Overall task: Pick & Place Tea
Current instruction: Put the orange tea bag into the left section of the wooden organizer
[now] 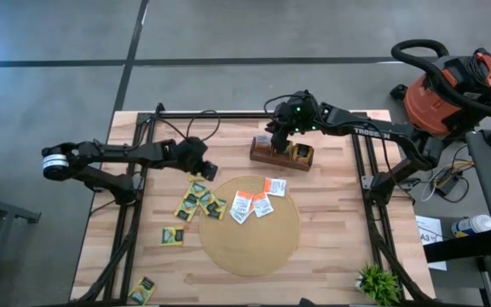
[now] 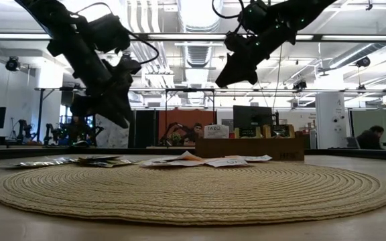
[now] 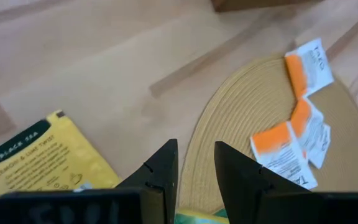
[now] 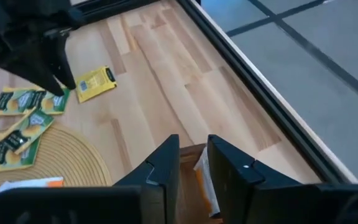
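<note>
Right pincer (image 4: 193, 163) hangs over the wooden box (image 1: 280, 155), fingers narrowly apart (nothing between them); left pincer (image 3: 196, 163) narrow, empty.

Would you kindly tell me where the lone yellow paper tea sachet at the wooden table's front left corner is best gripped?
The yellow sachet lies flat on the wooden table, apart from the others. Probably come straight down and pinch across two opposite edges, since its flat pose offers no raised part.

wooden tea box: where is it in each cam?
High: wooden box at the table's back, under the right pincer.
Low: centre-right, behind the round mat.
Left wrist: brown corner at top edge.
Right wrist: just past the fingertips.
Shared landmark: round mat.
</note>
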### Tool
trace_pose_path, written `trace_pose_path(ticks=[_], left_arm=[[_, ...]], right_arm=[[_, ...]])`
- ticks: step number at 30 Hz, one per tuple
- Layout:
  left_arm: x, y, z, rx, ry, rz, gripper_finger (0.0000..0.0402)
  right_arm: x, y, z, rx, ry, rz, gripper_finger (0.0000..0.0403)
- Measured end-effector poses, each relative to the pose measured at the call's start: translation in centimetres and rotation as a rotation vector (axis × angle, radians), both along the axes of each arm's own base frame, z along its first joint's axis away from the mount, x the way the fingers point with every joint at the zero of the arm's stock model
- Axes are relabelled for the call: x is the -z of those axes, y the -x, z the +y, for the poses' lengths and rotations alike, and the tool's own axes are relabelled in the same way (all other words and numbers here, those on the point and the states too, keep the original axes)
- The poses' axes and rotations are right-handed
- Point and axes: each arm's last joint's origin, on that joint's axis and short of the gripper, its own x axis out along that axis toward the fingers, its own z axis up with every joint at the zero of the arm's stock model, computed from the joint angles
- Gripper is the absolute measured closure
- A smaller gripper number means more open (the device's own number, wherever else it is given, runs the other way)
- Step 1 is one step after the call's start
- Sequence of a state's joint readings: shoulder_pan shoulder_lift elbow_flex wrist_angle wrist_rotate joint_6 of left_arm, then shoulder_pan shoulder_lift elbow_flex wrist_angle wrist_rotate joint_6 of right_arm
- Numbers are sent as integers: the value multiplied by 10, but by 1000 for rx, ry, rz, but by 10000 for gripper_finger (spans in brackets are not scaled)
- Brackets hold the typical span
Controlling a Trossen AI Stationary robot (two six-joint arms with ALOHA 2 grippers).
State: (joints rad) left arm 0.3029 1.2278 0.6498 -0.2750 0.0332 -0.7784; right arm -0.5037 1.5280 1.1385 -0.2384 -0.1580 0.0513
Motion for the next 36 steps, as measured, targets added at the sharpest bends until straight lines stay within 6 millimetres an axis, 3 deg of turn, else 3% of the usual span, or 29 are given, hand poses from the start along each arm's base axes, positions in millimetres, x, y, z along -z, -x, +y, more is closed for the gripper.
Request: trace_pose_path(ticks=[10, 22, 30, 36], left_arm=[[1, 0, -2, 21, -9, 15, 303], [6, 6, -8, 64, 31, 92, 303], [13, 9, -9, 71, 33, 123, 303], [13, 8, -9, 131, -24, 100, 303]], right_arm=[[29, -11, 0, 31, -100, 53, 318], [80, -44, 0, -127, -344, 123, 329], [97, -61, -3, -158, -397, 149, 318], [100, -65, 7, -223, -426, 221, 318]])
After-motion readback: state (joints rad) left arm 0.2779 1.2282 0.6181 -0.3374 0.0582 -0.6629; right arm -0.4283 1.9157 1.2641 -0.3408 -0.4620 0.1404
